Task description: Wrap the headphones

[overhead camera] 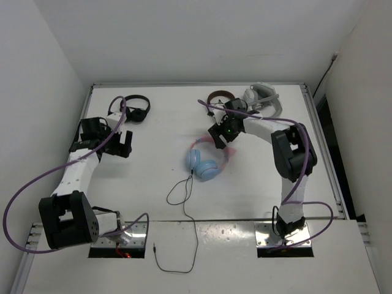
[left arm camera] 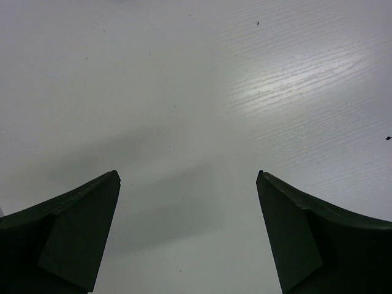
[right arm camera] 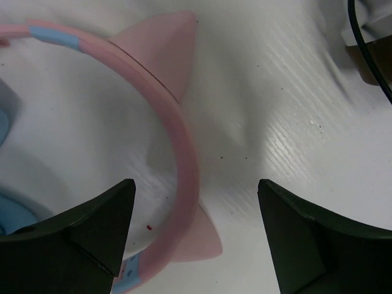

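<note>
Right gripper (right arm camera: 196, 184) open over headphones (overhead camera: 205, 166) headband (right arm camera: 187, 153), which runs btwn jaws; left gripper (left arm camera: 187, 174) open, well apart from headphones

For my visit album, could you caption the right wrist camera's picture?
Right wrist view: open jaws frame the pink headband of the cat-eared headphones lying on a white table.

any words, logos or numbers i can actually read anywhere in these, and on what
None can be read in any view.
The headphones, the black pair and the brown-and-silver pair show no legible word, brand or number; any marking on them is too small to tell.
A small green light glows, with no text by it.
</note>
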Motion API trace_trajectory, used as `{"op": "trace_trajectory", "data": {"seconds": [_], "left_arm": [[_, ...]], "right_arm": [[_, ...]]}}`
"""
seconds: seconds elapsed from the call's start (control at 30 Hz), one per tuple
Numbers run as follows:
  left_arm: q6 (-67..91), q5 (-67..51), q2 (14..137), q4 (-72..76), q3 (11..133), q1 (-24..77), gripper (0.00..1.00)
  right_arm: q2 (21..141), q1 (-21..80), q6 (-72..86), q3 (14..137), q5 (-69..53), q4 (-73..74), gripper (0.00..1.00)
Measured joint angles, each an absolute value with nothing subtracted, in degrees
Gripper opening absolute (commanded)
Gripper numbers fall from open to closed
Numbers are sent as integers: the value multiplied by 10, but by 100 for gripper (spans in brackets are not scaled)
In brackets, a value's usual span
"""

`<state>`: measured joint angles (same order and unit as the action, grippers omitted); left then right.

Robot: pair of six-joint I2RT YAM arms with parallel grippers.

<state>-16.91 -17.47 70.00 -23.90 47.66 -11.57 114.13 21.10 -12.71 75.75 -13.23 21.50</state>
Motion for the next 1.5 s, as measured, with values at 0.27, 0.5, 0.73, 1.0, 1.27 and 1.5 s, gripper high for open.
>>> {"op": "trace_trajectory", "data": {"seconds": [0.27, 0.5, 0.73, 1.0, 1.27, 1.5], "left_arm": [[-173, -170, 698, -242, 474, -116, 100], [-173, -158, 698, -242, 474, -116, 100], [-173, -152, 699, -241, 474, -116, 100], [-173, -152, 707, -239, 474, -116, 100], [-173, -152, 717, -238, 474, -116, 100], [-173, -152, 718, -235, 474, -116, 100]], "right_arm": [[1192, 216, -150, 798, -119, 217, 78], [1230, 229, -191, 848, -119, 251, 64], [1256, 236, -238, 900, -126, 317, 50], [1263, 237, -270, 916, -131, 358, 40], [1253, 237, -274, 896, -133, 356, 20], [1235, 243, -248, 867, -132, 338, 0]]}}
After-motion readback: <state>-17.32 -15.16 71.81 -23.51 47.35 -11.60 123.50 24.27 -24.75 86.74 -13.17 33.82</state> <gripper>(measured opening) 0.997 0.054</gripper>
